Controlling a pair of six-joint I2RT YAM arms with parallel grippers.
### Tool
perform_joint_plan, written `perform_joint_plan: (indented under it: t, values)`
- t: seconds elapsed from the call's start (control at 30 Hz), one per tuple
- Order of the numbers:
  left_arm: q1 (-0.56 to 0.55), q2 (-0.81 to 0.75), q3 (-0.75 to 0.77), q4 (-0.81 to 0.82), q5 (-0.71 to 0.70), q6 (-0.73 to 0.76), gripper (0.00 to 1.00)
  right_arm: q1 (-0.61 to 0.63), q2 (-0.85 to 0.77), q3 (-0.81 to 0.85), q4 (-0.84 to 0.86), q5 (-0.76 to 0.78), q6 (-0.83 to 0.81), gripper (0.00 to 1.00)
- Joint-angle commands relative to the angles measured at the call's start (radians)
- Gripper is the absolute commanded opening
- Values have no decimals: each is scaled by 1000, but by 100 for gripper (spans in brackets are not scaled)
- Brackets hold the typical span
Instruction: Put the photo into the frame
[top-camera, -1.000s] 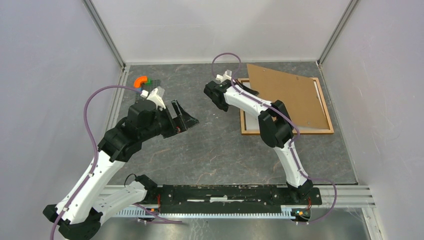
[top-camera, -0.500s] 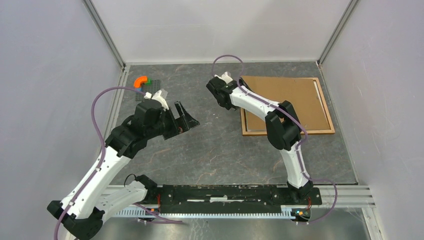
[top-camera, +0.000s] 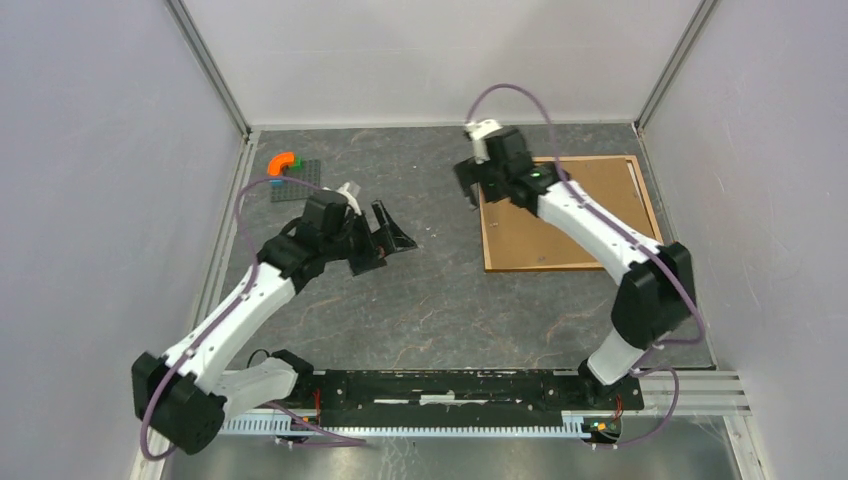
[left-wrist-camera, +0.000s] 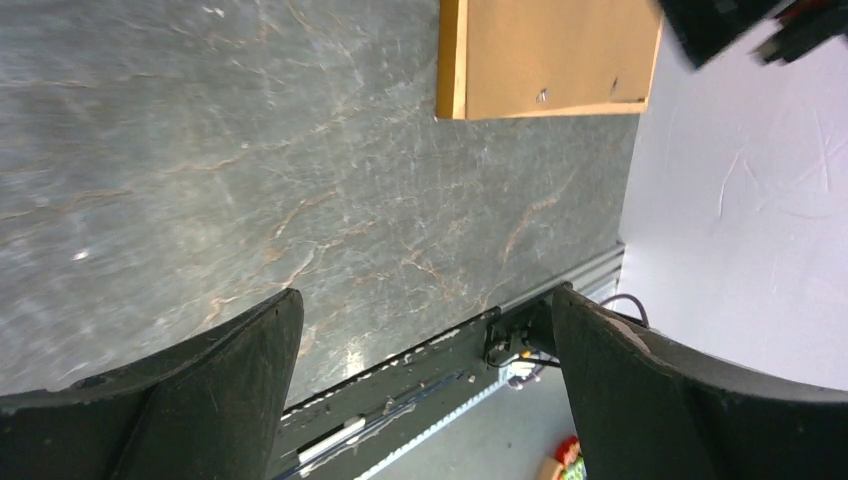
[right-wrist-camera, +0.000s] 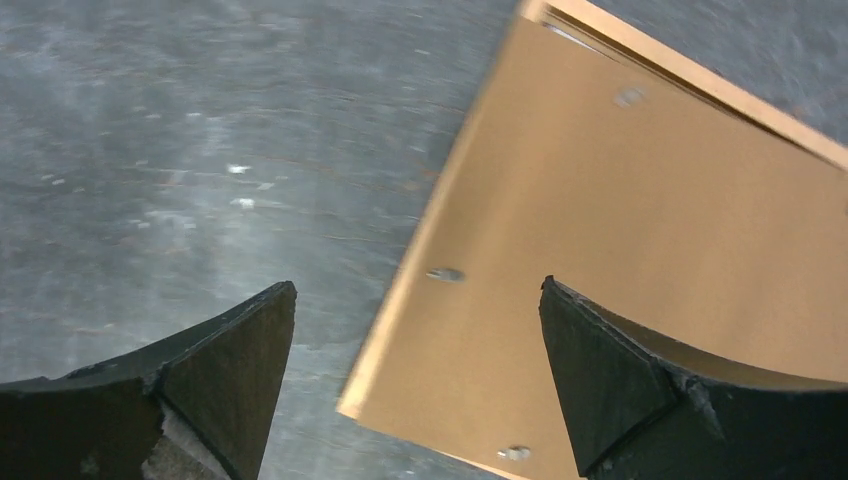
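The light-wood frame (top-camera: 484, 235) lies flat at the right of the table, with a brown backing board (top-camera: 522, 238) resting inside it. A thin white strip (top-camera: 631, 172) shows along the board's right edge; the photo is otherwise hidden. My right gripper (top-camera: 474, 192) hovers open above the frame's far left corner, holding nothing. In the right wrist view its jaws (right-wrist-camera: 418, 283) straddle the frame's edge (right-wrist-camera: 395, 310) and the board (right-wrist-camera: 620, 230). My left gripper (top-camera: 395, 232) hangs open and empty over bare table mid-left. Its wrist view (left-wrist-camera: 428, 292) shows the frame's corner (left-wrist-camera: 452, 60) far off.
An orange curved piece and a green one sit on a small dark plate (top-camera: 287, 166) at the far left. The arms' mounting rail (top-camera: 450, 385) runs along the near edge. Enclosure walls stand close on three sides.
A second ago my right gripper held the backing board tilted up by its left corner. The board now lies flat in the frame, and that gripper has opened and drawn back. My left arm shifted slightly right.
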Motion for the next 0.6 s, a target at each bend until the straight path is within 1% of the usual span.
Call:
perform_joint_plan:
  t: [0.0,0.1,0.17,0.27,0.3,0.33,0.4,0.43,0.47,0.53,0.57]
  values:
    - [-46,139,-36,262,139,-67,100,-245,-122,-176,173,-203,-41,98]
    - [-117,278,5,294,83,-49,100,-411,-146,-266,232,-188,-75,98]
    - [-156,377,57,303,49,-32,100,-521,-145,-313,280,-248,-70,98]
    - [-211,551,163,296,-1,7,95,-658,-129,-376,363,-371,-40,96]
    - [-223,616,215,269,-18,17,91,-679,-124,-388,383,-416,-15,93]
    - [-239,668,269,242,-39,31,85,-695,-126,-404,406,-435,4,93]
    - [-273,792,378,171,-120,60,79,-699,-147,-444,460,-447,41,93]
    - [-291,850,442,135,-164,70,74,-700,-166,-471,496,-466,63,92]
    - [-303,895,486,108,-195,76,69,-698,-184,-500,532,-493,80,92]
    - [-320,971,573,59,-244,69,64,-700,-210,-535,582,-527,100,93]
    - [-324,997,592,58,-246,64,61,-698,-218,-538,583,-532,100,93]
